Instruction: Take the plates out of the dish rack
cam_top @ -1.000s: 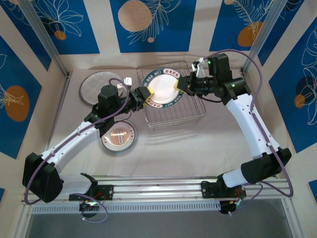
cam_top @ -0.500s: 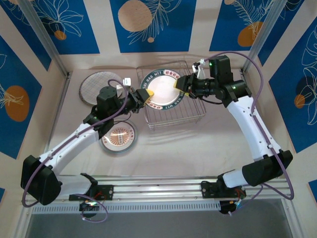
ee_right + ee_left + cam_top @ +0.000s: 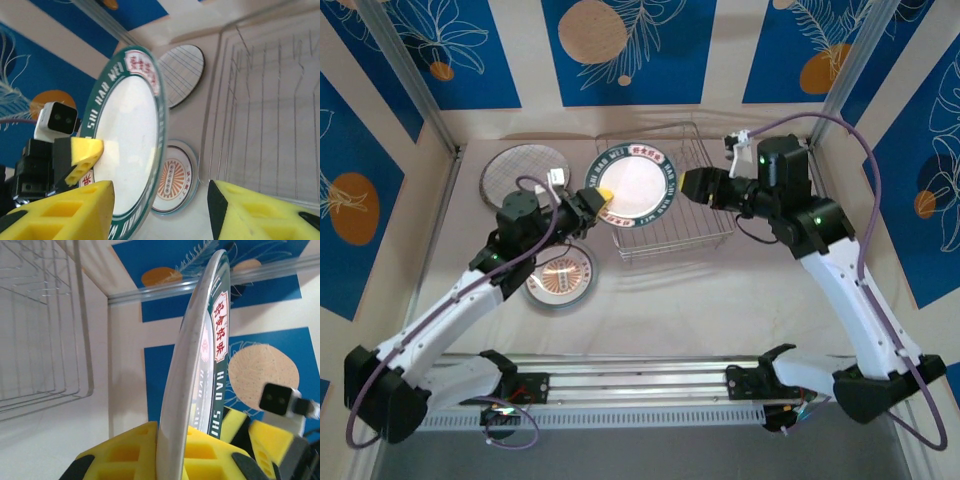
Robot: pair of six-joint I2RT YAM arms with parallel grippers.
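Top external gives us the green-rimmed plate (image 3: 632, 187) tilted over the left edge of the dish rack (image 3: 705, 238), left gripper (image 3: 598, 200) clamped on its left rim, right gripper (image 3: 688, 186) parted and empty just off its right rim, so we reckon the left carries it alone.

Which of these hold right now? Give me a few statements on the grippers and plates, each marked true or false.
1. The left gripper is shut on the green-rimmed plate. True.
2. The right gripper clamps that plate too. False: its jaws stand open and do not grip it.
3. The grid-patterned plate and the orange-motif plate lie flat on the table, left of the dish rack. True.
4. The green-rimmed plate rests flat on the table. False: it is held by its rim over the rack's left side.
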